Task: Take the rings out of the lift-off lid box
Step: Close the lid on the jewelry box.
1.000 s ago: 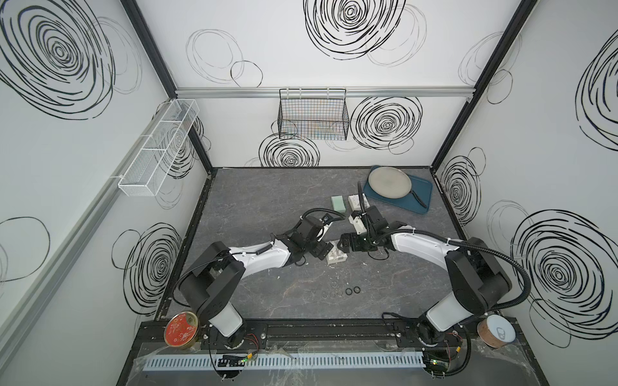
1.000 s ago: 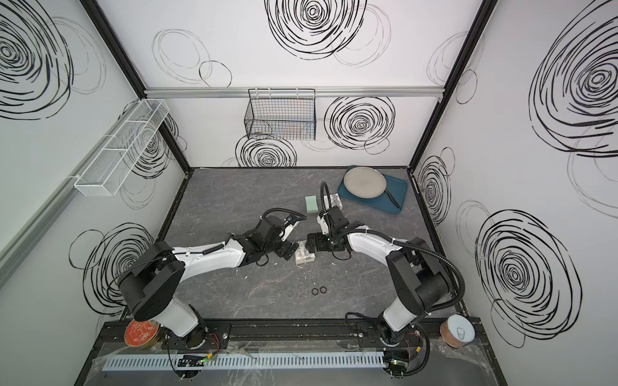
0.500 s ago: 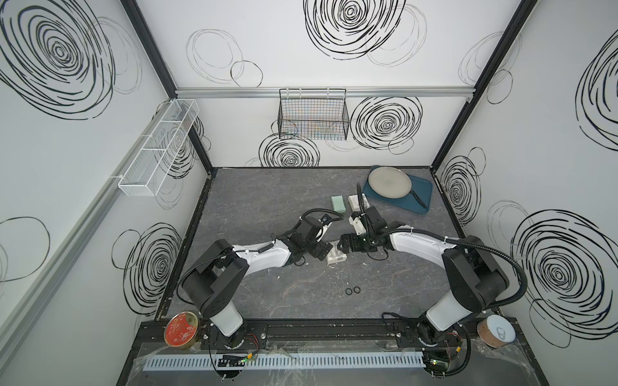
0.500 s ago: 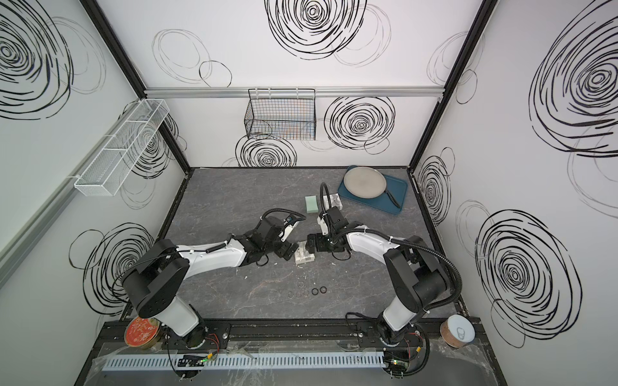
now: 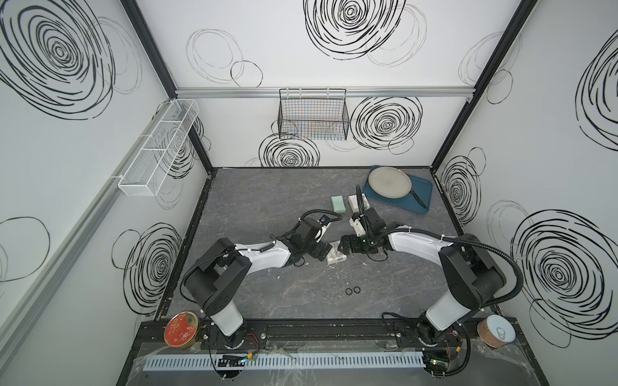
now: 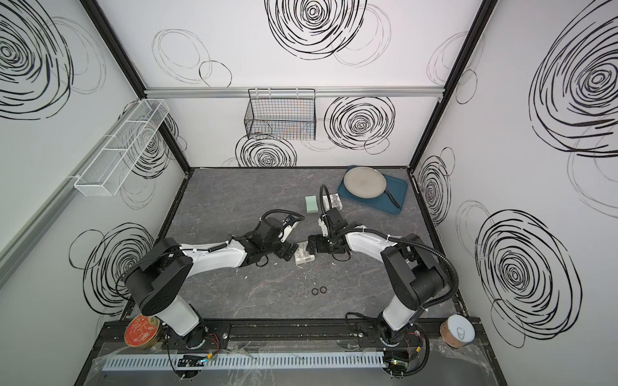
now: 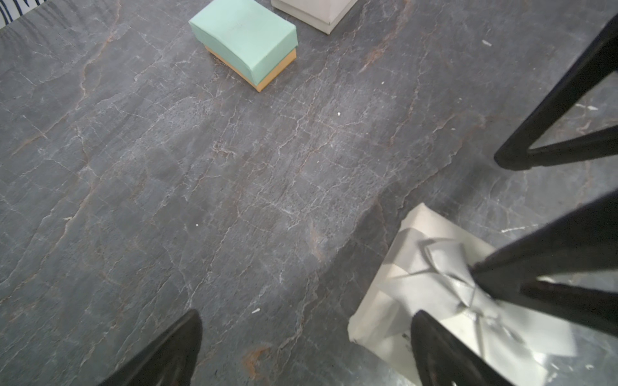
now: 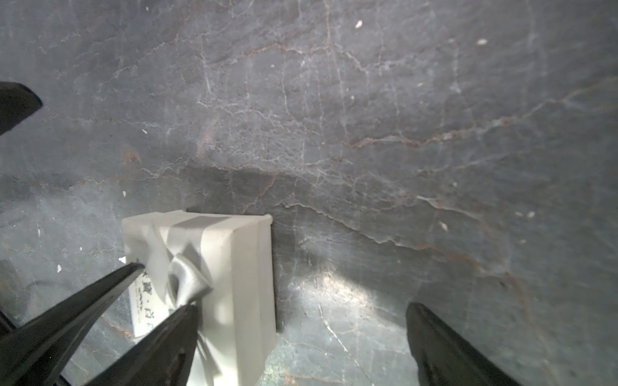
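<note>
- My left gripper hangs low over the grey table, fingers spread as wide as they go, nothing between them. In the left wrist view one tip sits over a corner of the box.
- The lift-off lid box, white with a silver bow on top, stands on the table between my two grippers, just beside each.
- The rings lie loose on the table, out of the box and nearer my bases, well clear of every finger. The pale ones form a short row with one more just behind, and two black ones sit at the row's right end.
- My right gripper faces the left one across the box, fingers fully apart and empty. One tip reaches the bow, and I cannot tell whether it touches.
</note>
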Controlling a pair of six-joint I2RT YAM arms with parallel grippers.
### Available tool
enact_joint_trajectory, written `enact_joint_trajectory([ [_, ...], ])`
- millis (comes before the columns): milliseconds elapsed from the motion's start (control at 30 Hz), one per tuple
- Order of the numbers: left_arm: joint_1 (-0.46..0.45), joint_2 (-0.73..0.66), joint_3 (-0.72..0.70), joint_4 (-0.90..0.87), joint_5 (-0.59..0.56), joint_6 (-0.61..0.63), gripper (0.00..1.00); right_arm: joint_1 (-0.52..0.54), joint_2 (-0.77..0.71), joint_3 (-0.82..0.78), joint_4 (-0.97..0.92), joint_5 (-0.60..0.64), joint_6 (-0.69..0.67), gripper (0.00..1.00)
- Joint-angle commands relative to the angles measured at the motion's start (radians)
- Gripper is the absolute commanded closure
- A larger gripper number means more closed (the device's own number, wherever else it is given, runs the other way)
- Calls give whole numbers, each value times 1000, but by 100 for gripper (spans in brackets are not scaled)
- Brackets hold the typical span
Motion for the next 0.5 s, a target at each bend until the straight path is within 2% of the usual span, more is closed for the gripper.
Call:
enact_joint_trajectory([
  [0,6,23,-23,2,10,-7,0,4,18,-11,-21,37,12,0],
  [467,5,-24,-25,4,-11,9,0,15,1,76,-121,91,-10,0],
])
